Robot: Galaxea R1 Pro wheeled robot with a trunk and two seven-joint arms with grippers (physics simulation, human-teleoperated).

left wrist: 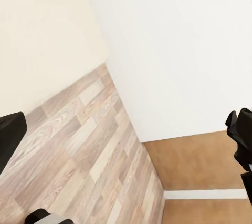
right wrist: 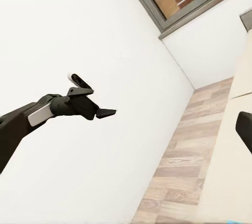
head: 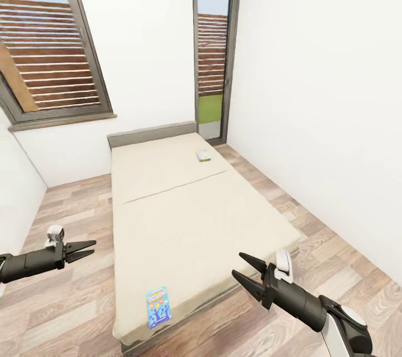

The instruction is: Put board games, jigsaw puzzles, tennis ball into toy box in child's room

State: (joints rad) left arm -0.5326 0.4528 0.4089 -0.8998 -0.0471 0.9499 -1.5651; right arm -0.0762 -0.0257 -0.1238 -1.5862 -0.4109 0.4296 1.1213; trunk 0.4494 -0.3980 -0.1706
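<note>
A low bed (head: 184, 217) with a plain beige mattress and a grey headboard fills the middle of the head view. A blue board game (head: 158, 306) with cartoon figures lies flat near the bed's near left corner. A second, pale green and white board game (head: 203, 155) lies far up the bed, near the headboard's right end. My left gripper (head: 88, 250) hangs open over the floor to the left of the bed, holding nothing. My right gripper (head: 245, 268) is open and empty at the bed's near right edge. In the right wrist view the left gripper (right wrist: 107, 112) shows against the white wall.
Wood-plank floor (head: 67, 301) runs on both sides of the bed. White walls close in at left and right. A tall grey-framed window (head: 211, 50) and a wider slatted window (head: 50, 56) stand behind the headboard. The left wrist view shows floor (left wrist: 79, 150) and wall.
</note>
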